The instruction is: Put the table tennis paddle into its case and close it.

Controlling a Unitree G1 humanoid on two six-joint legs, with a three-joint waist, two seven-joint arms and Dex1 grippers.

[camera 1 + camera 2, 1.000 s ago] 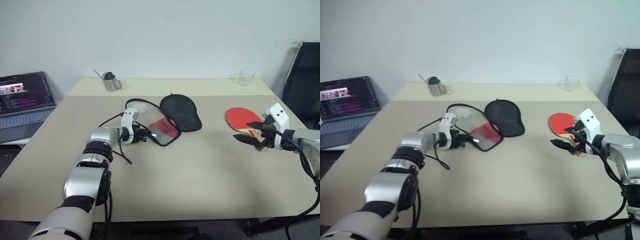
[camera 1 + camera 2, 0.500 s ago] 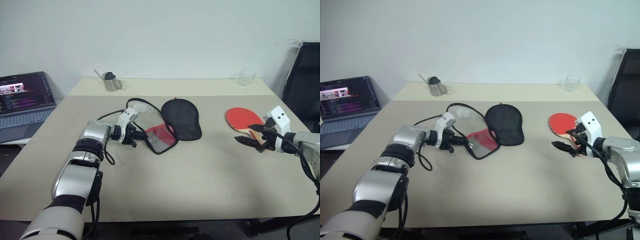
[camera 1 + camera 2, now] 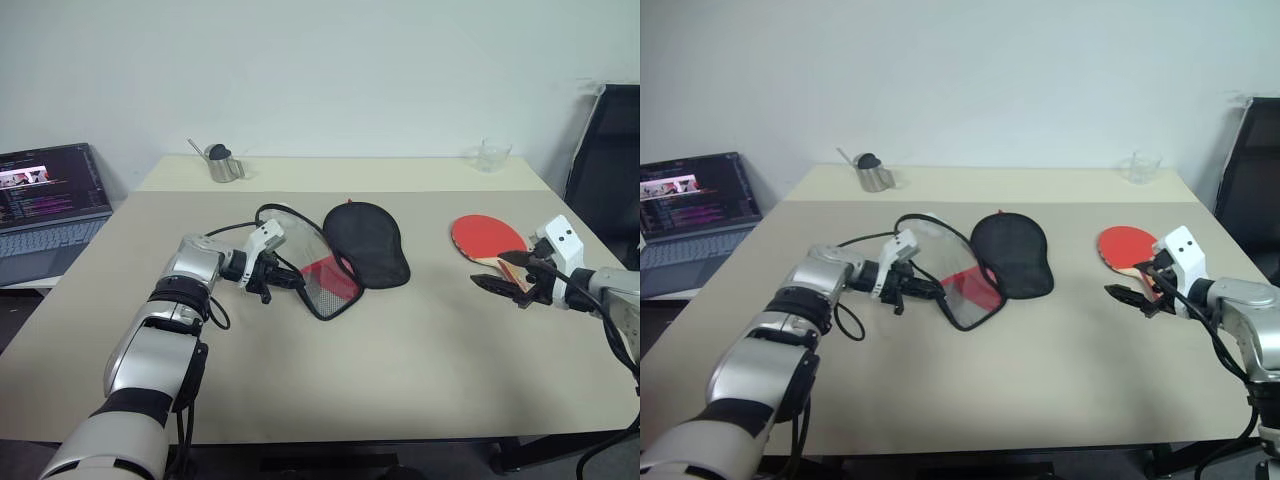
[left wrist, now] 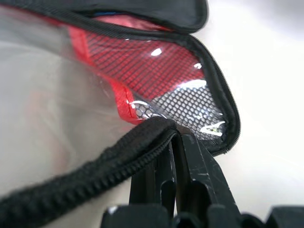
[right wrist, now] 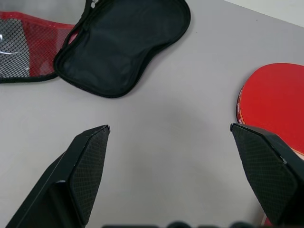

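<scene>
The case [image 3: 365, 240] lies unzipped in the middle of the table, its black half flat and its red mesh half [image 3: 322, 277] tilted up on edge. My left gripper [image 3: 287, 282] is shut on the zipper rim [image 4: 142, 147] of that raised half. The table tennis paddle [image 3: 485, 235] lies red face up at the right, its handle toward my right gripper [image 3: 490, 271]. That gripper hovers open just in front of the handle, holding nothing. In the right wrist view its open fingers [image 5: 90, 161] frame bare table, with the paddle [image 5: 273, 102] to one side and the case [image 5: 123, 42] beyond.
A metal cup [image 3: 222, 163] stands at the table's far left and a clear glass [image 3: 492, 155] at the far right. An open laptop [image 3: 50, 200] sits on a lower surface to the left. A black chair [image 3: 610, 170] stands beyond the right edge.
My left wrist has rolled and drawn back slightly, tipping the case's mesh half up on its edge. The right gripper and the paddle have stayed put.
</scene>
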